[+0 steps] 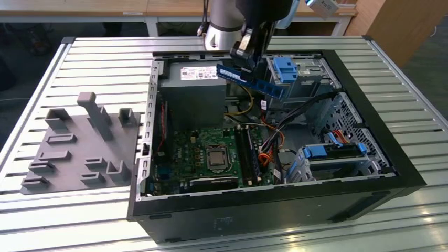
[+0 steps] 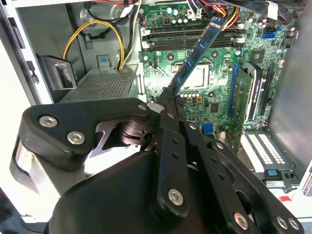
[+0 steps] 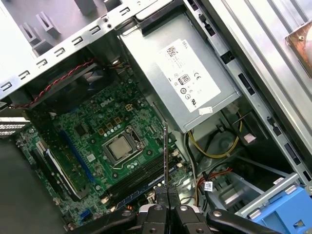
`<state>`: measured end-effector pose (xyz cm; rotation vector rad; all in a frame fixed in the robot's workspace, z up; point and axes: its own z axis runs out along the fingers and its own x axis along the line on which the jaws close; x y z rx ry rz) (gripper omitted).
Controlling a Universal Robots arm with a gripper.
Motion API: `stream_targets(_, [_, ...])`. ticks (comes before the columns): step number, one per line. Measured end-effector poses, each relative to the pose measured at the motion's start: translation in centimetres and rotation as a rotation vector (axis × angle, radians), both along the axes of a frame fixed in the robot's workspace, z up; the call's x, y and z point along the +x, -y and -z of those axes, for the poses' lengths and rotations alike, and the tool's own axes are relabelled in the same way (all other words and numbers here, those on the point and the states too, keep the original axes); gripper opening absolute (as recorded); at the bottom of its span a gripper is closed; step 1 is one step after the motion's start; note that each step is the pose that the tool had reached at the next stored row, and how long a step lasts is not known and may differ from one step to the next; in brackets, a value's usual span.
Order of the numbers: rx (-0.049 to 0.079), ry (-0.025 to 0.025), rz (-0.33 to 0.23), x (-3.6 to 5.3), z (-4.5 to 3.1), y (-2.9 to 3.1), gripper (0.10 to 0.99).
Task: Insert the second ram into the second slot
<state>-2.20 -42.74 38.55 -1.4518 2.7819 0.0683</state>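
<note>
Well, at the exterior view's left a grey holder block (image 1: 77, 149) with upright posts lies on the slatted metal table (image 1: 105, 52), just beside the open computer case (image 1: 280, 210). Inside the case the silver power supply (image 1: 192, 86) sits at the far side. In front of it lies the green motherboard (image 1: 189, 152) with its square processor socket (image 1: 212, 156), and the long memory slots (image 1: 246, 149) run just to the exterior view's right of that socket.

Over the power supply's right edge hangs the gripper (image 1: 242, 55) – its fingers are drawn in narrow, pinching near the middle of the memory stick (image 1: 260, 83), a thin blue board with dark chips. The stick is held in the air and tilted, sloping down toward the exterior view's right. It is well above the motherboard and apart from the slots. Farther right, a blue drive bracket (image 1: 286, 68) stands near the stick's lower end.

In the second wrist view the gripper (image 2: 168, 100) clamps near the middle of the memory stick (image 2: 197, 53), which reaches out slantwise in front of the motherboard and its socket. In the first wrist view the memory stick (image 3: 165, 156) shows edge-on – a thin line rising from the closed gripper (image 3: 165, 192) in front of the slots
</note>
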Motion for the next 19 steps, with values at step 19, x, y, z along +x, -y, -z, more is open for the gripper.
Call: stream_targets(19, [-0.001, 0.0, 0.083, 0.0, 0.01, 0.0, 0.118])
